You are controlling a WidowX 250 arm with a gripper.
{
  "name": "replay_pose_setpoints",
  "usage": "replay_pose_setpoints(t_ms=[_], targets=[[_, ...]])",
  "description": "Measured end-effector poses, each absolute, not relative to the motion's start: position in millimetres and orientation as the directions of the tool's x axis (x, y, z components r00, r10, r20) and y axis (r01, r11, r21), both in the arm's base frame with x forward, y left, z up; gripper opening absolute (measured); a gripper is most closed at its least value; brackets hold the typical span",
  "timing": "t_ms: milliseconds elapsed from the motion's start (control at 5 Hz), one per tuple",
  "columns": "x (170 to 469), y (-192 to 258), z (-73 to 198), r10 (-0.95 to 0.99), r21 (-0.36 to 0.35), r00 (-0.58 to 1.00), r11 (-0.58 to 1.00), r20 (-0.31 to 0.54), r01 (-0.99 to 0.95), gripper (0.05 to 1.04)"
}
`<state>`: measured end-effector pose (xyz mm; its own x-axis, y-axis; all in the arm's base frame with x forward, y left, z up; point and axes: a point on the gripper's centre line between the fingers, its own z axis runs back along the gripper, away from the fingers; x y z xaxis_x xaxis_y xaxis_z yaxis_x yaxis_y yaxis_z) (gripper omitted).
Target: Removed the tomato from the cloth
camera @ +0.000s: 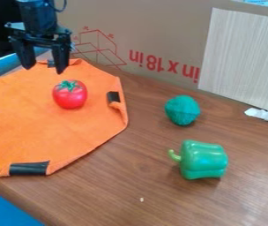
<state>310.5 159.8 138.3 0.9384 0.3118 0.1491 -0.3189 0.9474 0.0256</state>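
Note:
The black gripper [44, 68] hangs at the upper left, over the back part of the orange cloth, with its two fingers spread apart and nothing between them. A red tomato [70, 96] with a green top rests on the orange cloth [48, 132], a little in front of the gripper and to its right. Black patches mark the cloth's edges, and its right edge is slightly folded.
On the brown wooden table [113, 185], right of the cloth, lie a teal ball [182, 110] and, nearer the front, a green bell pepper [202, 160]. A cardboard wall [154, 26] stands along the back, with a pale panel [242, 57] at the right.

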Motion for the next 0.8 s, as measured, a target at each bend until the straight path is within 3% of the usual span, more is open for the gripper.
replay_pose_setpoints(t_ms=[800], targets=[[347.0, 157.0, 97.9, 0.358, 0.059, 0.925, 0.928, 0.126, -0.367, 0.999]])
